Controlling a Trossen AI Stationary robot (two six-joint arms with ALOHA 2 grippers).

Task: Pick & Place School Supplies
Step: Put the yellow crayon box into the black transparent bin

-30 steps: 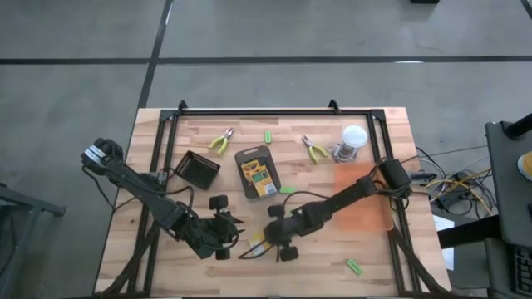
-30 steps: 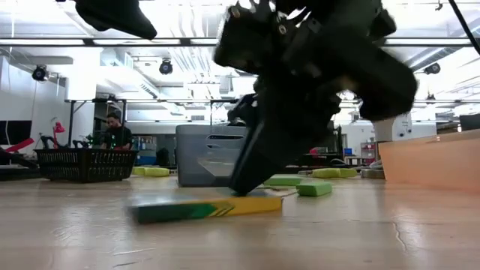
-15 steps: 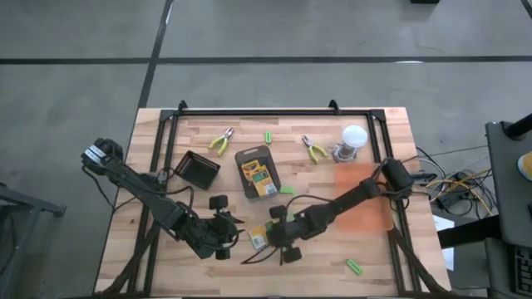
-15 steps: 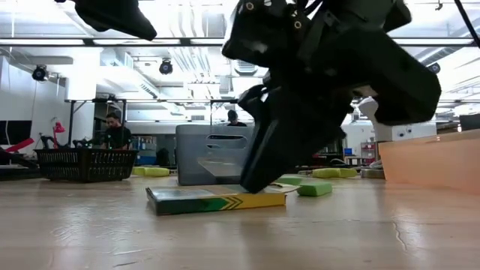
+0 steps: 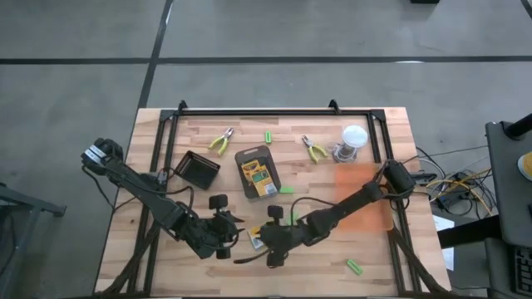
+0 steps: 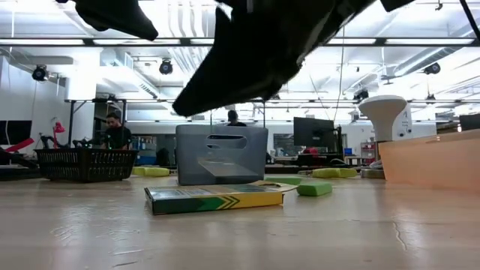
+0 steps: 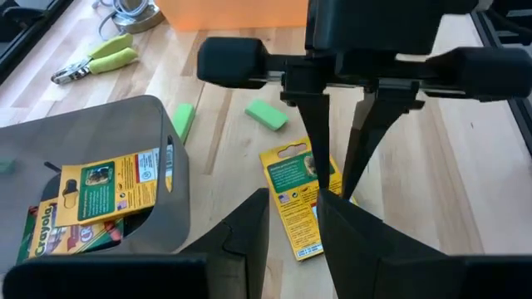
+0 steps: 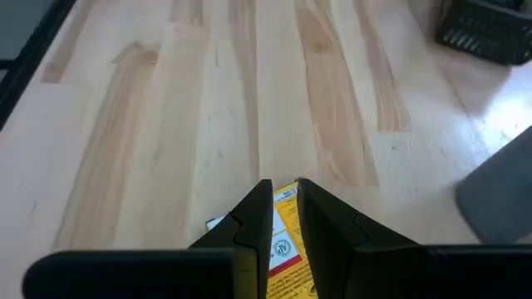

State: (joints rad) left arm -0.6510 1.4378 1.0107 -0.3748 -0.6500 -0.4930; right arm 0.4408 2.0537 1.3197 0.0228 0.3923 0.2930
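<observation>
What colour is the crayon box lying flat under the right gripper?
Yellow and green crayon box; the left wrist view shows it best.

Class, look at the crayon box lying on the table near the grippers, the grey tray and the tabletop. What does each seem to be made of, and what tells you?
Crayon box: probably thin printed card, flat with sharp edges and a slight gloss. Grey tray: likely moulded plastic, smooth matte walls, rounded corners. Tabletop: wood, with plank seams and grain, sealed to a soft sheen.

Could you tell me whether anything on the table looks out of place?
Yes: one crayon box lies loose on the bare wood beside the grey tray, while two others sit inside it. The right gripper hovers just above the loose box, fingers slightly apart.
</observation>
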